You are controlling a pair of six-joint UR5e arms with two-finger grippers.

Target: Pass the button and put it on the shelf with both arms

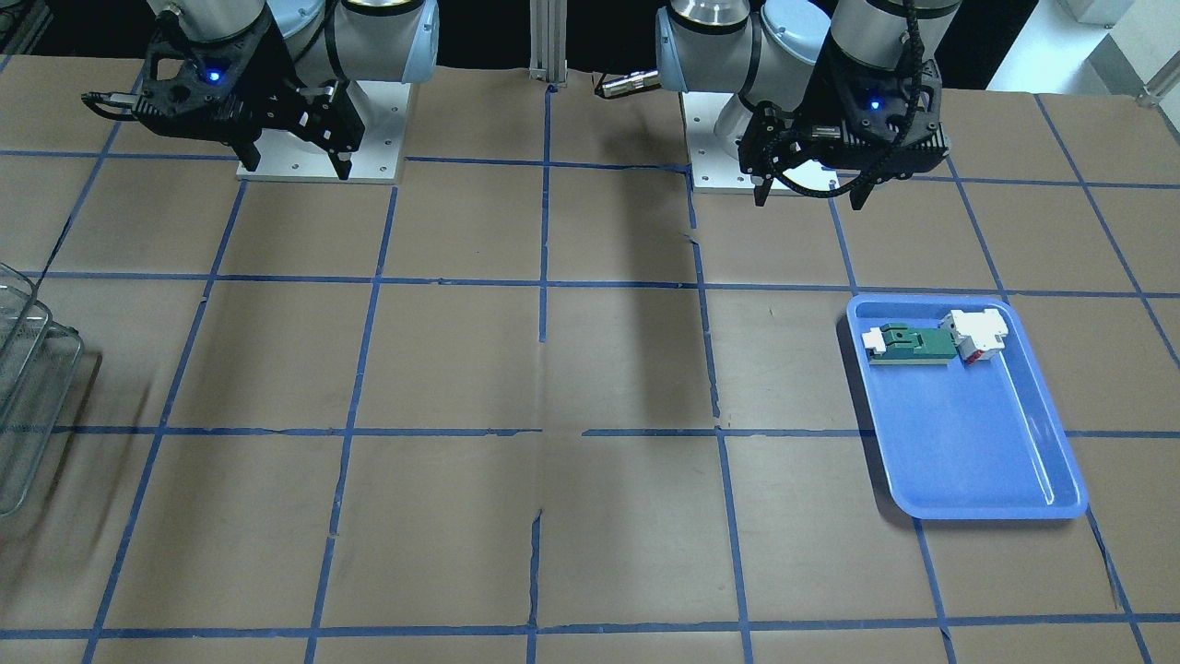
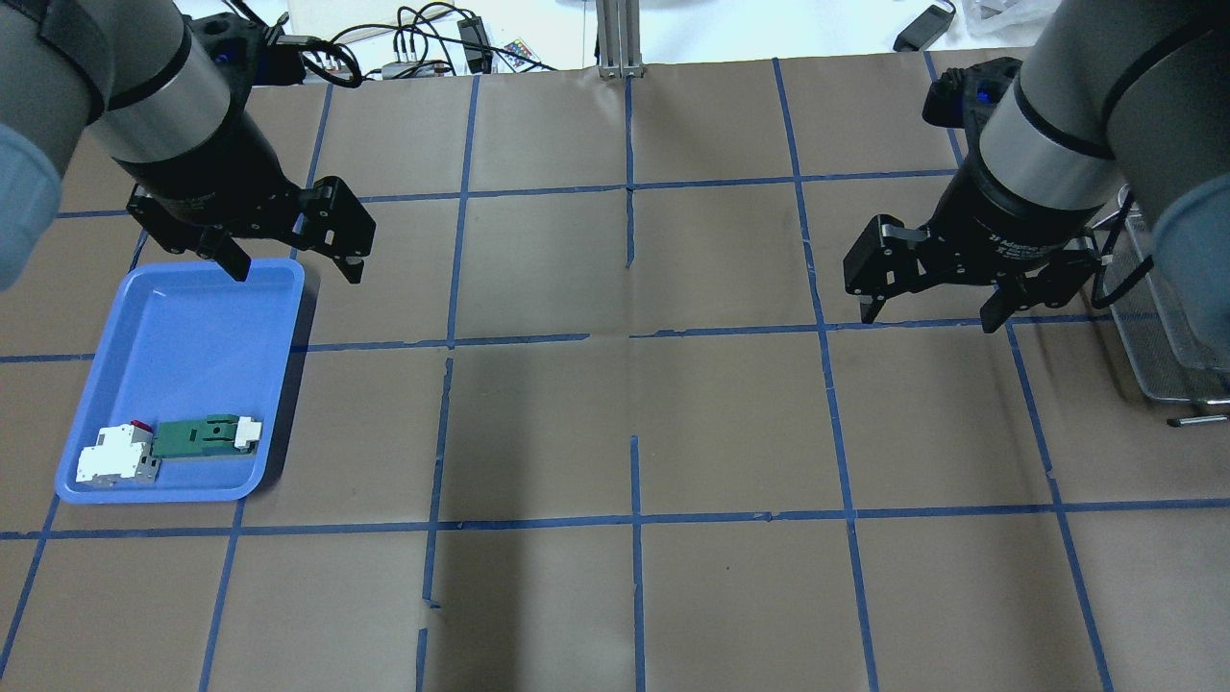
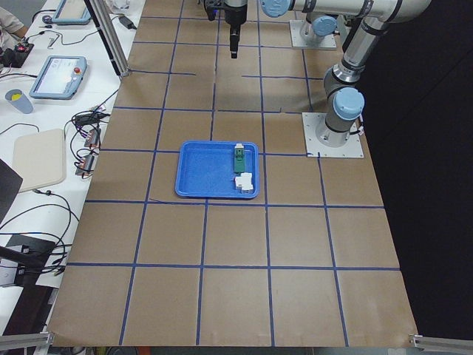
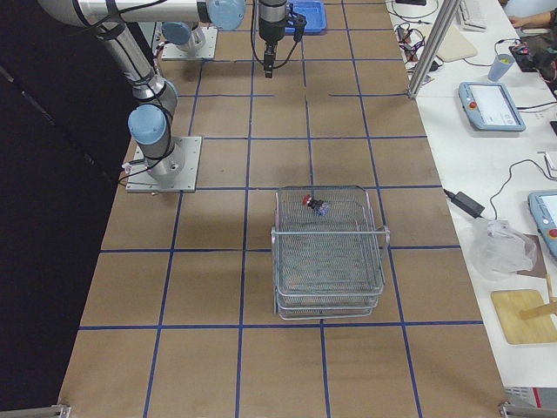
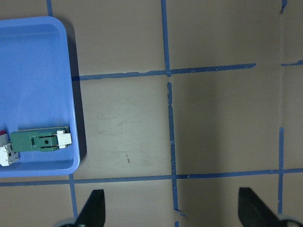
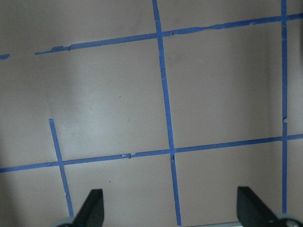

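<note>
Button lies on shelf top tier; left end effector and right end effector spread, empty; likely light, rigid, slick-capped, so pinch black body.

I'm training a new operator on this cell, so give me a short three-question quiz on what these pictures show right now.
1. True or false: the button lies in the wire shelf.
2. How many parts lie in the blue tray? A) one B) two C) four
3. Fill in the word: the left gripper and the right gripper both hang above the table, empty, with jaws ___.

Key
1. True.
2. B: a green part and a white block.
3. open
</note>
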